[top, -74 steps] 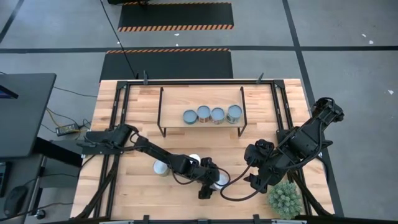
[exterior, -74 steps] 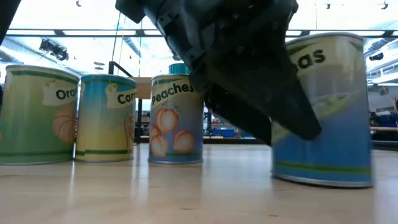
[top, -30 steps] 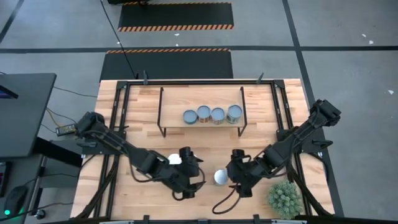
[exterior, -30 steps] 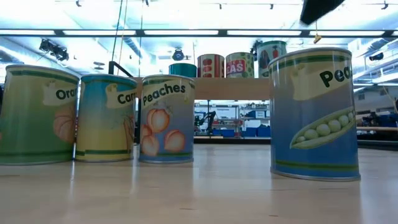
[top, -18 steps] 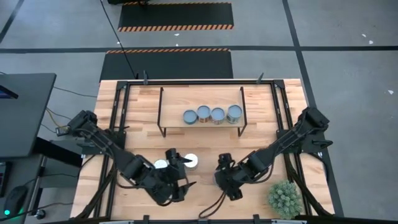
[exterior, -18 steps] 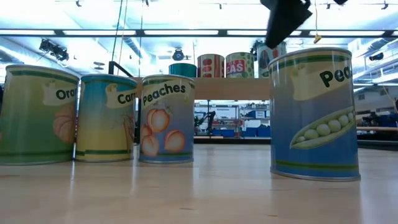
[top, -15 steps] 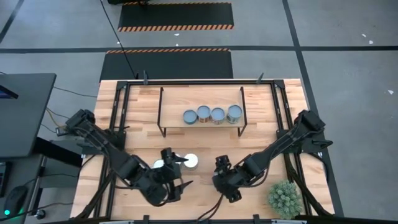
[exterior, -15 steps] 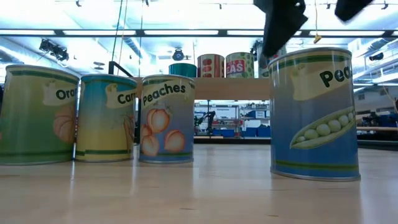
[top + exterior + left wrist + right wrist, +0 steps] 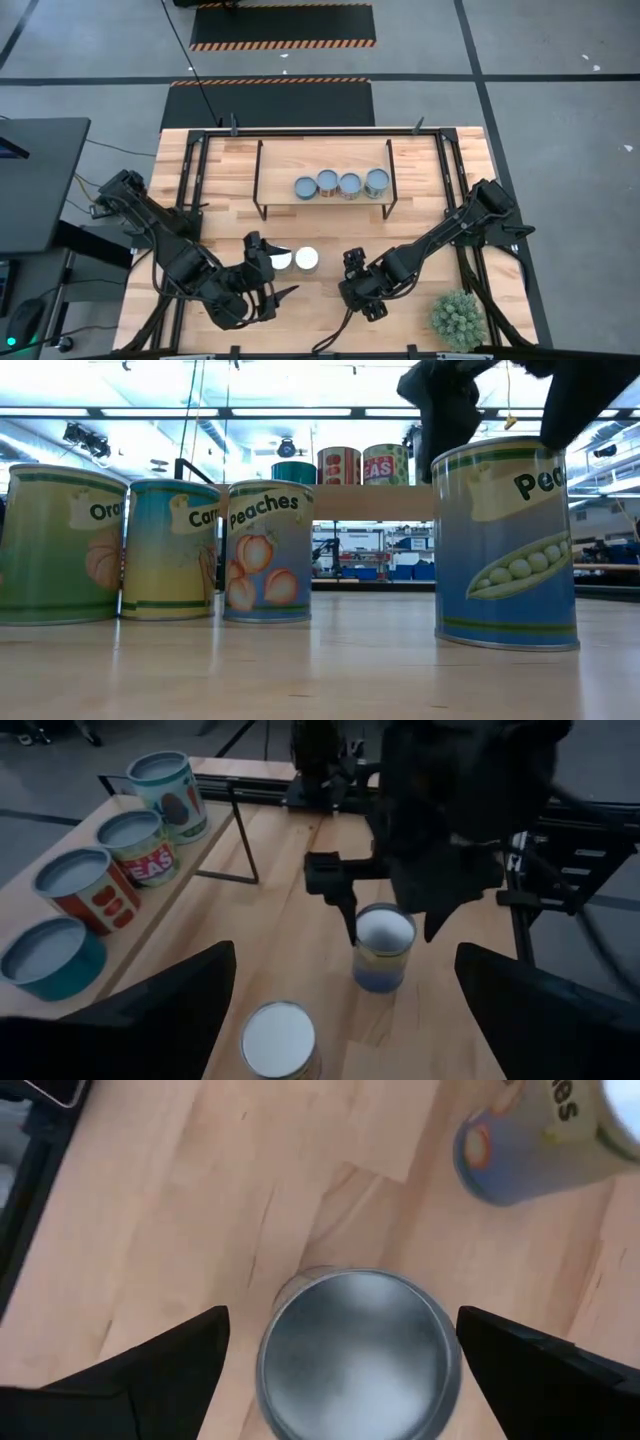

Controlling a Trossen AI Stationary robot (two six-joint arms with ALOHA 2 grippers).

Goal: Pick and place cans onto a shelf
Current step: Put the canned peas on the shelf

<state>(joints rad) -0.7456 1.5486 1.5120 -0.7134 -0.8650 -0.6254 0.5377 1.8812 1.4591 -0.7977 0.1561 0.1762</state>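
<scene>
Low view: peaches can beside pea can

Four cans stand on the shelf, four on the table

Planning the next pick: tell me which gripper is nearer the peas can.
Right. The right gripper hangs directly over the peas can, open fingers either side of its top. The left gripper sits farther off, open, by the two white-topped cans.

Bright, even overhead light; both wrist views blurred, low view backlit.
</scene>
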